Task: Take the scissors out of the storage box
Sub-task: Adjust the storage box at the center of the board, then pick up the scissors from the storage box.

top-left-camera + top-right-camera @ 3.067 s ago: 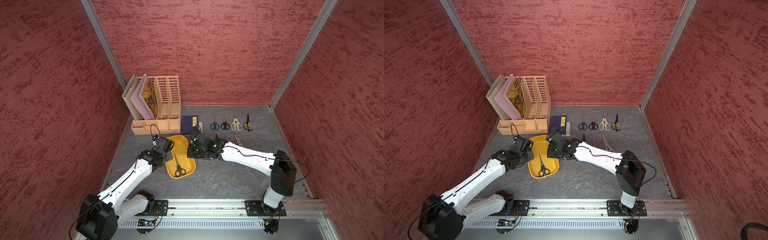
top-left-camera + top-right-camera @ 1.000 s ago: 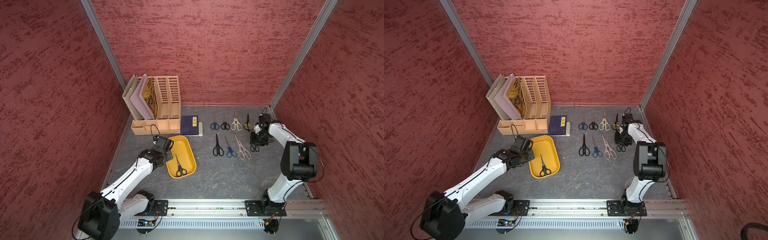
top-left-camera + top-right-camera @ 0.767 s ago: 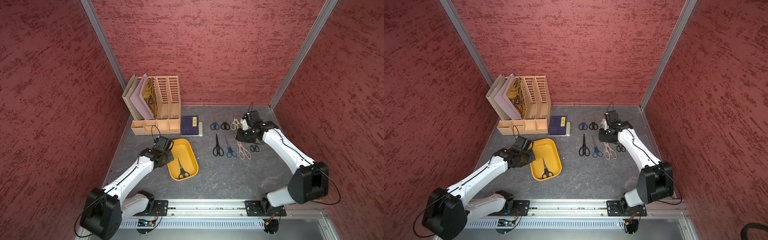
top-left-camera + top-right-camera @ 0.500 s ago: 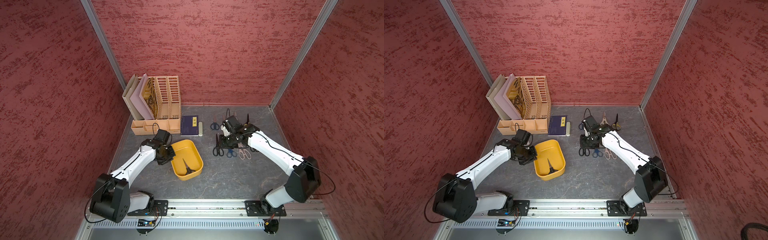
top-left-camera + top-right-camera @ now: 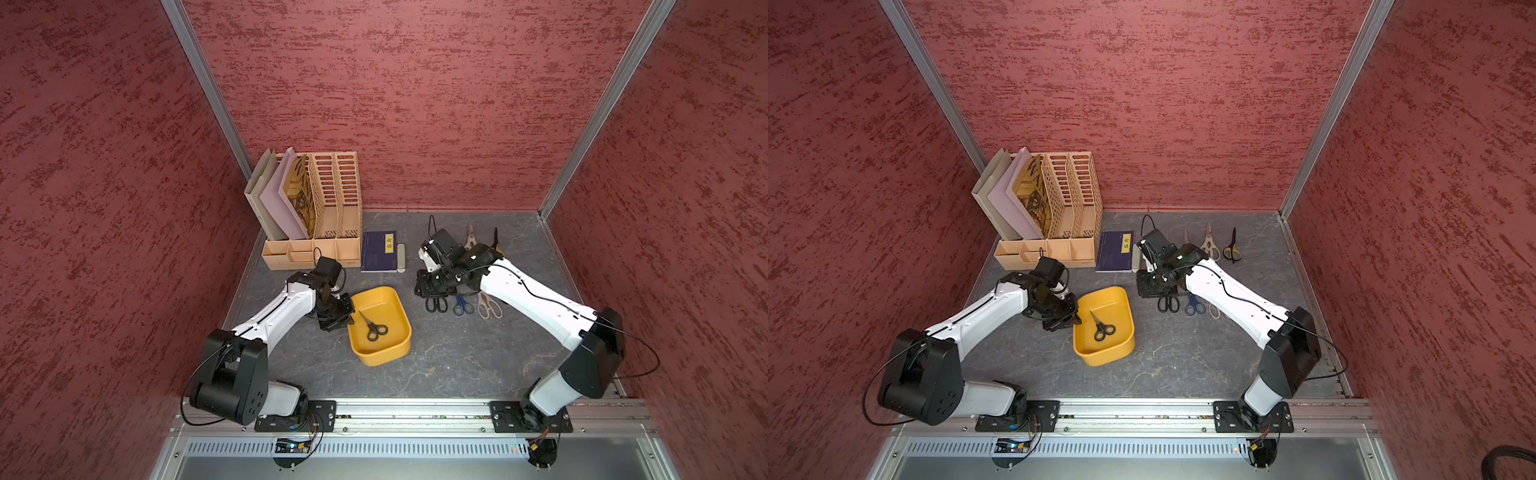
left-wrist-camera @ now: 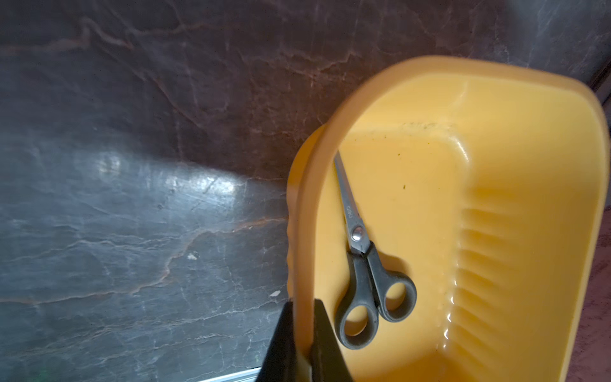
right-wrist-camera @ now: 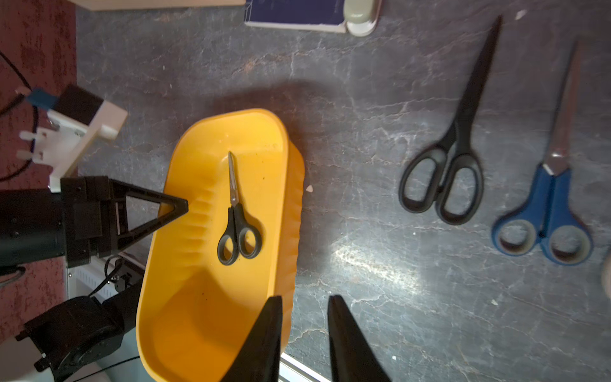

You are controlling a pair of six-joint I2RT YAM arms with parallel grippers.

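Presently left tool [image 6: 303,302] pinching long wall of storage box [image 5: 382,356]. Small black-handled scissors [image 5: 372,328] lie flat on box floor, just inside pinched wall, sole content. Right tool [image 7: 305,330] spread, gripping nothing, near box's opposite long wall, apart from it. Black pair [image 5: 435,303], blue pair [image 5: 462,306], pale pair [image 5: 489,306] on worktop [image 5: 436,365] beyond that wall, outside box.
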